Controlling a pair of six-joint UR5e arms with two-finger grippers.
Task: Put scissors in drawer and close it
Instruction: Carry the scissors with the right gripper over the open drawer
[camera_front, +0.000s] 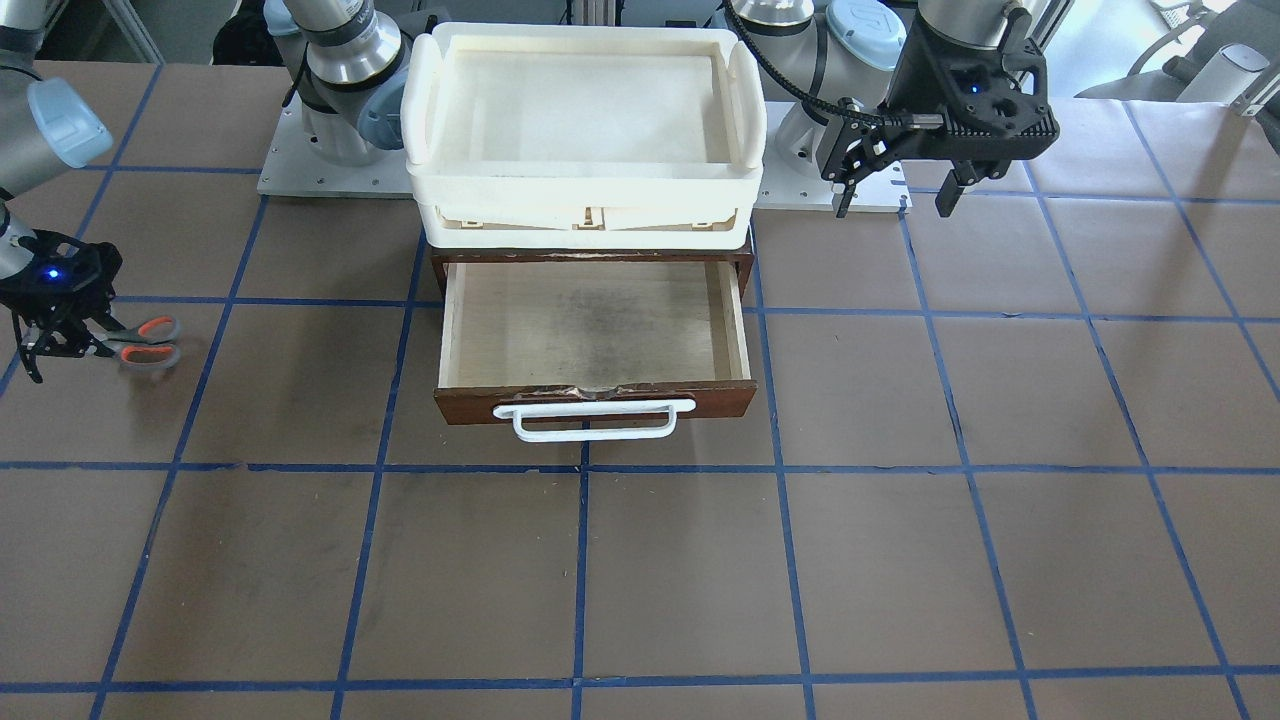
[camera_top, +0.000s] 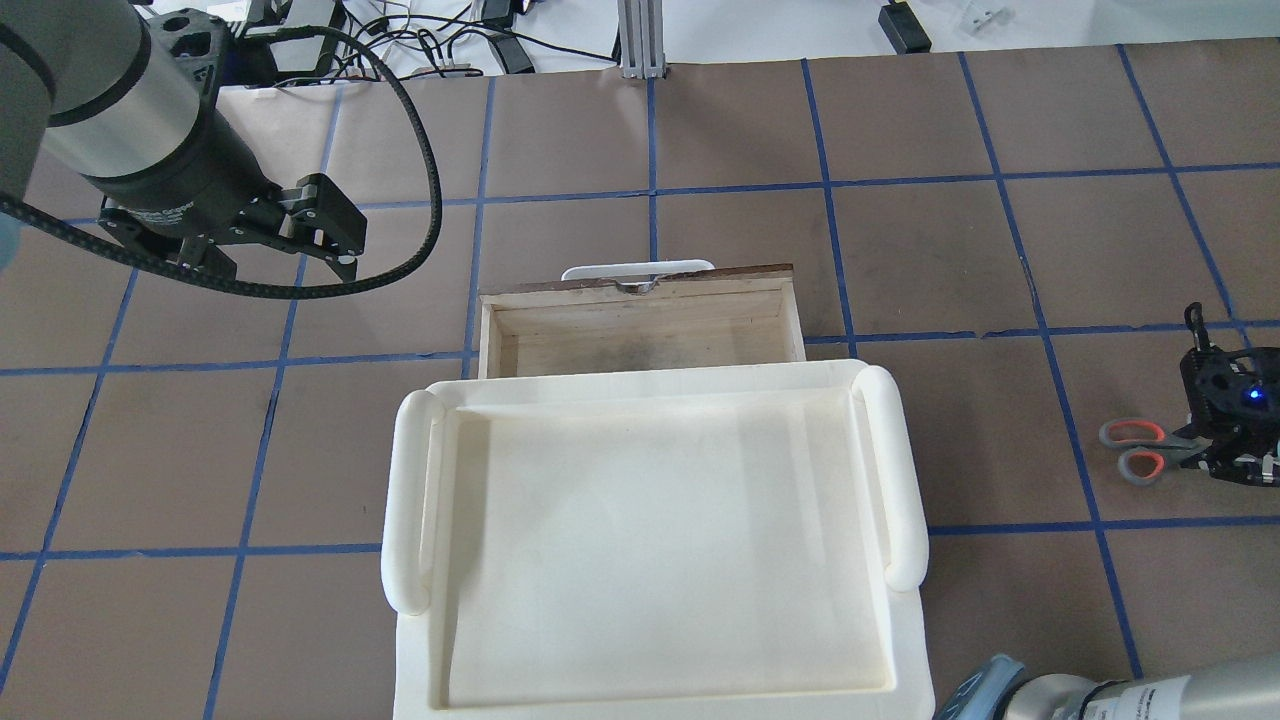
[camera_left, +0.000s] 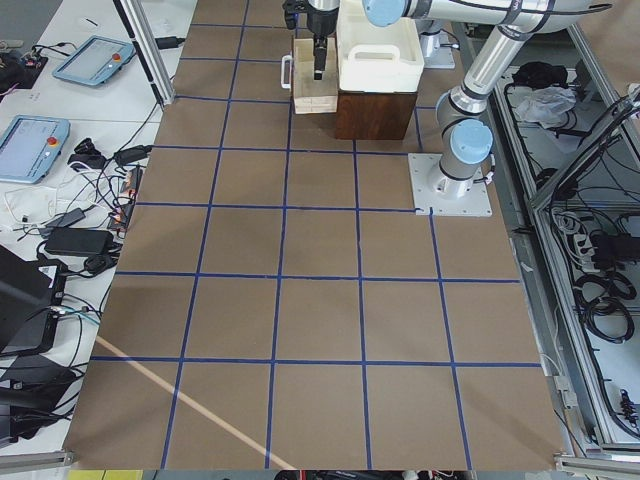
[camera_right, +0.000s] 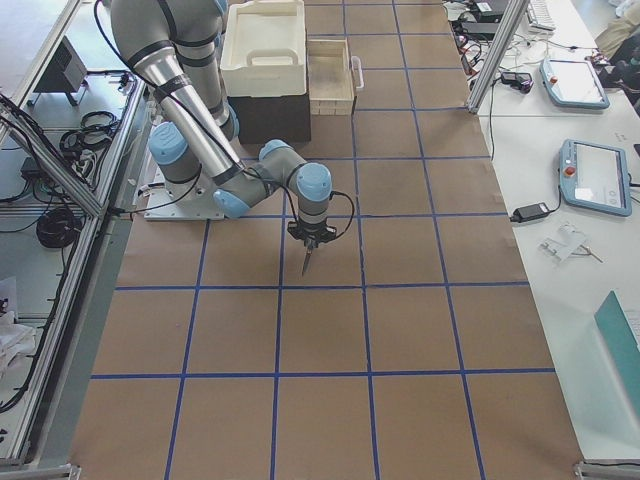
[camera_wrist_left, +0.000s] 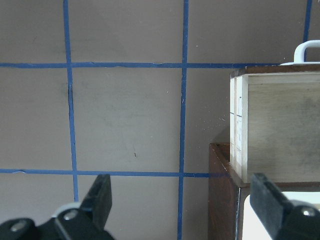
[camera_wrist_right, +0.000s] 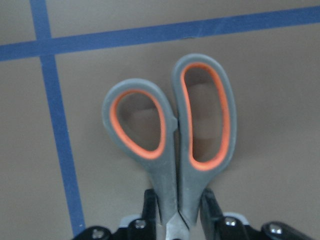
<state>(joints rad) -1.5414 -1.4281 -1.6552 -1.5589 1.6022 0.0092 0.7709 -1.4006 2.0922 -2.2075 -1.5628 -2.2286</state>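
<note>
The scissors (camera_front: 125, 347), with grey loops lined in orange-red, sit low at the table on the robot's right side. My right gripper (camera_front: 95, 345) is shut on their neck; in the right wrist view both fingers (camera_wrist_right: 209, 202) pinch the scissors (camera_wrist_right: 167, 165) just below the loops. I cannot tell whether they are lifted off the table. The blades stick out from the gripper (camera_top: 1200, 455), away from the cabinet. The drawer (camera_front: 595, 325) is pulled open and empty, its white handle (camera_front: 593, 420) facing away from the robot. My left gripper (camera_front: 895, 185) is open and empty, hovering beside the cabinet (camera_wrist_left: 222, 200).
A cream-white plastic tray (camera_front: 585, 180) sits on top of the dark wooden cabinet, above the drawer. Brown table with a blue tape grid all around. The arm bases (camera_front: 330, 150) stand behind the cabinet.
</note>
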